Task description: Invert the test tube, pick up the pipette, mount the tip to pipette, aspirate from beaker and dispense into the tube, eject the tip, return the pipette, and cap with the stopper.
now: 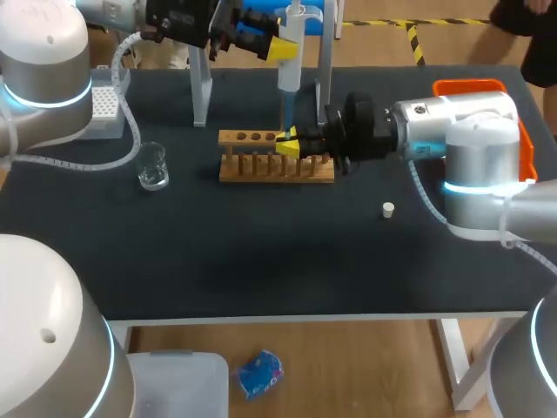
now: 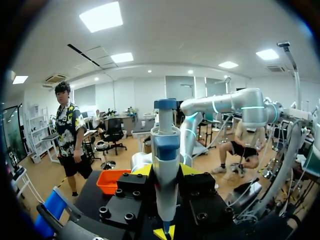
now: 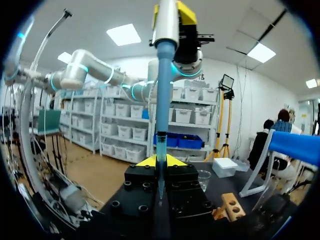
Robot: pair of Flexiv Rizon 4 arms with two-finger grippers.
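Stopper [image 1: 388, 209], small, white and plug-shaped, lies alone on the black table [image 1: 305, 261], nearer than the right gripper [image 1: 290, 144] and well apart from it, beside that arm's wrist. Right gripper: fingers level above the light wooden test-tube rack [image 1: 261, 167], yellow tips clamped from two sides on the thin clear plastic pipette tip [image 3: 160, 172], which stands upright between them, point down. In the right wrist view the pipette tip's mouth sits just above the closed tips [image 3: 159, 161].

Long blue nozzle of the pipette comes straight down from above the right jaws and enters the tip's mouth. Small clear glass beaker [image 1: 153, 165] stands upright beyond the rack's end, well apart from both grippers.

White pipette with blue collar and plunger [image 1: 290, 52] hangs vertically, directly above the right jaws. Left gripper [image 1: 277, 48] holds it at mid-body, yellow tips pressed against either side; the left wrist view shows the barrel [image 2: 165, 150] upright between the fingers, the plunger above them.

White tip box [image 1: 104, 104] rests under the left arm, far behind its jaws. White-and-blue pipette stand [image 1: 201, 87] rises just below and behind the left jaws. Orange plastic bin [image 1: 470, 85] sits behind the right arm at the table's far corner.
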